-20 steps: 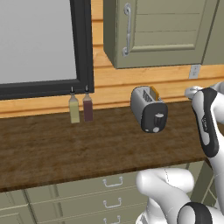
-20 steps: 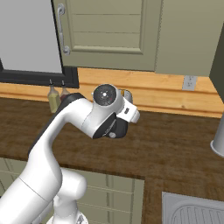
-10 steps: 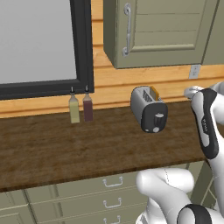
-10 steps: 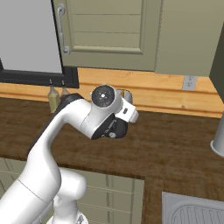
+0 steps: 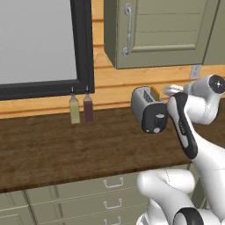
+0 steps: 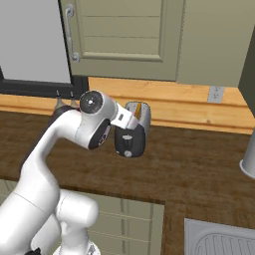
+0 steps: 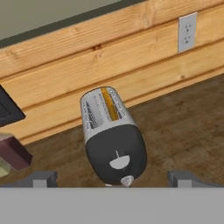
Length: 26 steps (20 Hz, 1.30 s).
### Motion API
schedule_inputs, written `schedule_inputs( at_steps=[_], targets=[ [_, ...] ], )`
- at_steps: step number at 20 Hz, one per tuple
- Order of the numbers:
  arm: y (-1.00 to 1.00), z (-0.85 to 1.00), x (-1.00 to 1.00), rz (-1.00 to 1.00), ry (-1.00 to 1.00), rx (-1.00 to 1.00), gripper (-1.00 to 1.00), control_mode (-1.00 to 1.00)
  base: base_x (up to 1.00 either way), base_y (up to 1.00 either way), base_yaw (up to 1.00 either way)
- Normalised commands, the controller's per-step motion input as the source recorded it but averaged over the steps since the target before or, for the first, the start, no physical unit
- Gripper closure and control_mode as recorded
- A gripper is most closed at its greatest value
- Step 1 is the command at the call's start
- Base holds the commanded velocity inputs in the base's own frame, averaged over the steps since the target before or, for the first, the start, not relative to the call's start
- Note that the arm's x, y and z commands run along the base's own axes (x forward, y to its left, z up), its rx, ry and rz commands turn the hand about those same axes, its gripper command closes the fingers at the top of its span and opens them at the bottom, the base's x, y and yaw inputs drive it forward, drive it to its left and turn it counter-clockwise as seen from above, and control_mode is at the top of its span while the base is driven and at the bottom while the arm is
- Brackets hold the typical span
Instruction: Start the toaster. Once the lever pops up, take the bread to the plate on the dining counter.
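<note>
The silver-grey toaster (image 7: 111, 131) stands on the dark wood worktop (image 5: 66, 149) against the wall, its black end panel facing me. The bread (image 7: 109, 104) shows as a golden strip down in the right slot. On the panel sits the lever (image 7: 117, 162), with a light round knob below it. My gripper (image 7: 113, 178) is open, one dark tip on each side of the panel's lower end, a little short of it and touching nothing. The toaster (image 5: 149, 112) stands just left of my forearm; my hand partly covers the toaster (image 6: 133, 132). The plate and dining counter are out of view.
Two small bottles (image 5: 74, 110) (image 5: 88, 107) stand at the wall left of the toaster, under a black-framed window. A wall cabinet (image 5: 162, 30) hangs above. A wall outlet (image 7: 187, 31) is to the right; a grey vessel (image 6: 248, 159) and a sink (image 6: 219, 241) lie farther right.
The arm has swung left toward the toaster's black end, leaving more of the toaster visible in the right base view. The jaws stay open; the toaster has not moved.
</note>
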Motion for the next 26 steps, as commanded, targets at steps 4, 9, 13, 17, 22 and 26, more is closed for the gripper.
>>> schedule_inputs(
  at_steps=[4, 9, 13, 17, 22, 26],
  targets=[
    [-0.06, 0.00, 0.40, 0.15, 0.10, -0.09, -1.00, -1.00, 0.00, 0.00, 0.00],
    [-0.34, -0.06, 0.40, 0.12, 0.14, -0.08, -1.00, -1.00, 0.00, 0.00, 0.00],
    [0.00, -0.03, 0.05, 0.00, 0.00, 0.00, -1.00, -1.00, 0.00, 0.00, 0.00],
    [0.00, -0.23, 0.22, 0.00, 0.00, 0.00, -1.00, -1.00, 0.00, 0.00, 0.00],
    [0.00, -0.32, 0.34, 0.00, 0.04, 0.00, -1.00, -1.00, 0.00, 0.00, 0.00],
    [0.04, -0.13, 0.37, 0.00, 0.00, 0.00, -1.00, -1.00, 0.00, 0.00, 0.00]
  ],
)
